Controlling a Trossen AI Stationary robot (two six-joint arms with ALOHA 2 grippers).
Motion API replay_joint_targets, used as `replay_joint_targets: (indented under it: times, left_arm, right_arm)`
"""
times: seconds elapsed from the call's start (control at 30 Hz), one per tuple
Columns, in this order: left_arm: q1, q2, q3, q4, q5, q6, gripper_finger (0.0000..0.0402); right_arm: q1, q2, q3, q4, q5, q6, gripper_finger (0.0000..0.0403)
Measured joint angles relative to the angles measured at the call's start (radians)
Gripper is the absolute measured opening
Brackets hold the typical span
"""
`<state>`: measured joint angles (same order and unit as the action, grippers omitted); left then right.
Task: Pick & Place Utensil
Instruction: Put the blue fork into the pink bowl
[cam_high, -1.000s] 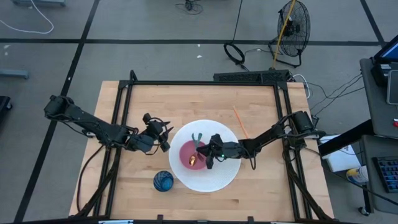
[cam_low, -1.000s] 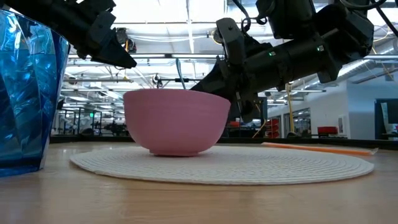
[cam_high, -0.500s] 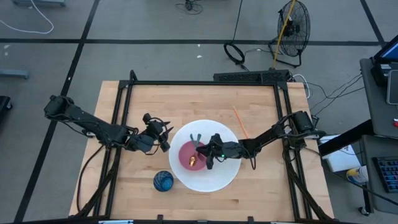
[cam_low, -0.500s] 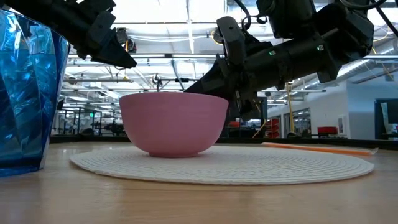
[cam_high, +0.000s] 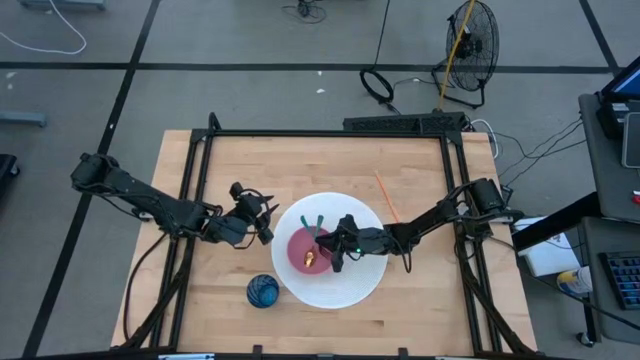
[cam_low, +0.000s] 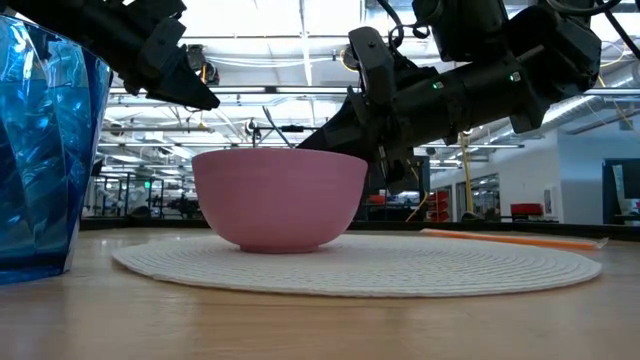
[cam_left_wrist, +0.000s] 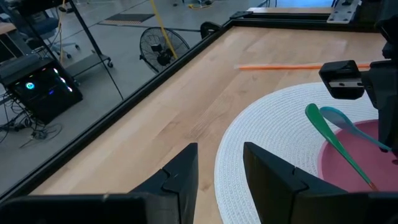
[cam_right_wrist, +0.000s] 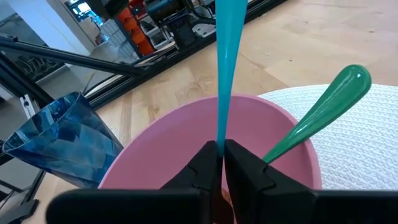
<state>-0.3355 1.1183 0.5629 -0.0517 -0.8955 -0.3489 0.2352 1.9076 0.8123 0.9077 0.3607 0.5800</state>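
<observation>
Item: teal utensil (cam_right_wrist: 227, 68), a slim plastic handle, judged light, stiff and rather slick; it was pinched at its lower end by the right gripper (cam_right_wrist: 221, 155), jaws closed on it, standing nearly upright over the pink bowl (cam_right_wrist: 155, 155) at lower centre of the right wrist view. A grip low on the narrow shaft looked apt to let it pivot; a mid-handle hold seemed steadier. A green utensil (cam_right_wrist: 317, 112) leaned in the bowl against the rim. Left gripper (cam_left_wrist: 217, 168) idled open, empty, beside the white woven mat (cam_left_wrist: 267, 118). The high view showed bowl contents, an orange object (cam_high: 311, 258); the low view showed the blue cup (cam_low: 40, 150) at far left standing upright.
</observation>
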Motion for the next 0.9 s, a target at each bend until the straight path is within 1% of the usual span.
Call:
replay_joint_targets:
  times: [0.23,0.4,0.5,0.63,0.7,0.8,0.87,0.9]
  left_arm:
    - [0.0,0.0,0.0,0.0,0.0,0.0,0.0134]
    - [0.0,0.0,0.0,0.0,0.019,-0.011,0.0134]
    - [0.0,0.0,0.0,0.001,0.104,-0.016,0.0134]
    - [0.002,0.001,0.0,0.032,0.284,-0.026,0.0134]
    - [0.005,0.015,0.0,0.098,0.337,-0.024,0.0134]
    - [0.017,0.05,-0.013,0.215,0.385,0.001,0.0134]
    - [0.041,0.083,-0.026,0.29,0.433,0.012,0.0134]
    - [0.058,0.098,-0.03,0.3,0.457,0.011,0.0134]
  right_arm:
    - [0.0,0.0,0.0,0.0,0.0,-0.002,0.0025]
    - [-0.005,0.0,0.0,0.0,-0.002,-0.001,0.0025]
    - [-0.008,0.0,0.0,0.0,-0.002,-0.002,0.0025]
    - [-0.014,0.0,-0.001,0.006,-0.002,-0.002,0.0025]
    - [-0.018,0.0,-0.001,0.023,-0.003,-0.009,0.0025]
    - [-0.024,0.0,-0.001,0.054,-0.023,-0.028,0.0025]
    - [-0.026,0.0,-0.001,0.061,-0.026,-0.034,0.0025]
    - [-0.026,0.0,-0.001,0.06,-0.026,-0.035,0.0025]
